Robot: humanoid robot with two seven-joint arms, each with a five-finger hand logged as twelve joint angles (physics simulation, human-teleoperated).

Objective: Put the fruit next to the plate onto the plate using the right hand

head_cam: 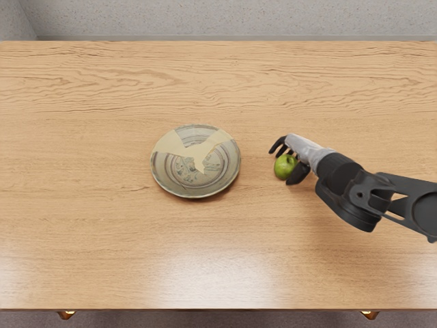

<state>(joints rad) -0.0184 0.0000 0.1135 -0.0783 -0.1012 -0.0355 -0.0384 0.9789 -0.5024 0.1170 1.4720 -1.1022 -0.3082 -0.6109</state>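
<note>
Nearest me, below the plate [194, 183], I see the front edge of the table [205, 273], with a thin strip of grey floor [205, 320] under it. Two small brass-coloured fittings [66, 315] poke out beneath that edge, one to each side of the plate. The tabletop is light wood with a long grain running side to side, and a soft patch of glare lies on it in front of the plate.

The plate itself sits flat near the middle of the table. It is round, grey-green, with a pale patterned face.

Just to the right of the plate, apart from its rim, is the fruit [283, 166]: small, round and green. My right hand [295, 158] is cupped around it, with the dark fingers [278, 145] curled over its far side and the thumb against its near side. I cannot tell whether it is lifted or resting on the wood. The right arm [355, 191] runs off to the right of the plate, dark and bulky, to the picture's edge.

Beyond the plate, the wood continues to the table's far edge. Behind it stands a speckled grey wall [225, 17] with a darker band at its foot.
</note>
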